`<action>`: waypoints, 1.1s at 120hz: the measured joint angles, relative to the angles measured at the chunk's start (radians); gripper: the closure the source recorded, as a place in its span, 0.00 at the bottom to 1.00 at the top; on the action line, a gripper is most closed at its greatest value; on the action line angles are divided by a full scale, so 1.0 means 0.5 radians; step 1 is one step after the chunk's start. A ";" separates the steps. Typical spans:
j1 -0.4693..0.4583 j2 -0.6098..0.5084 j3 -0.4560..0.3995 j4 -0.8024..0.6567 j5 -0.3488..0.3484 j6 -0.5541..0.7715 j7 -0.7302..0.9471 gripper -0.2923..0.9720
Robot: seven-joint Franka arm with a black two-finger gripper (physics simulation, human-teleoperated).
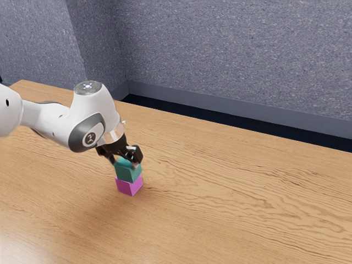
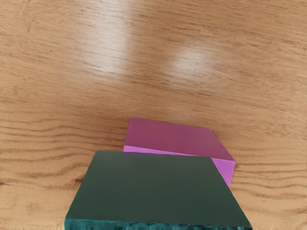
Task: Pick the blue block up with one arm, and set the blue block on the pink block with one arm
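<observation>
**Directly over the pink block, the blue block sits in the gripper's grasp**

The arm [image 1: 52, 122] reaches in from the exterior view's left and bends down over the wooden bench [image 1: 242, 192]. Its black gripper [image 1: 127, 155] is clenched on the blue block [image 1: 128, 171], with one finger on each side of the block's upper part. The block looks teal, more green than blue. It sits right on top of the pink block [image 1: 130, 185], and the exterior view shows no gap between the two. The pink block rests flat on the bench.

In the wrist view, the blue block's [image 2: 158, 189] dark side face lies just under the hand. The pink block [image 2: 178, 138] juts out from beneath its far edge, turned slightly against it, so the edges of the two blocks do not line up.
</observation>
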 joint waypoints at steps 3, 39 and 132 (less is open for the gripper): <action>-0.001 -0.032 -0.002 0.014 -0.001 -0.036 0.000 0.27; -0.006 -0.625 -0.121 0.893 0.102 -1.077 -0.591 0.24; 0.193 0.095 0.410 2.070 0.141 -2.511 -2.411 0.23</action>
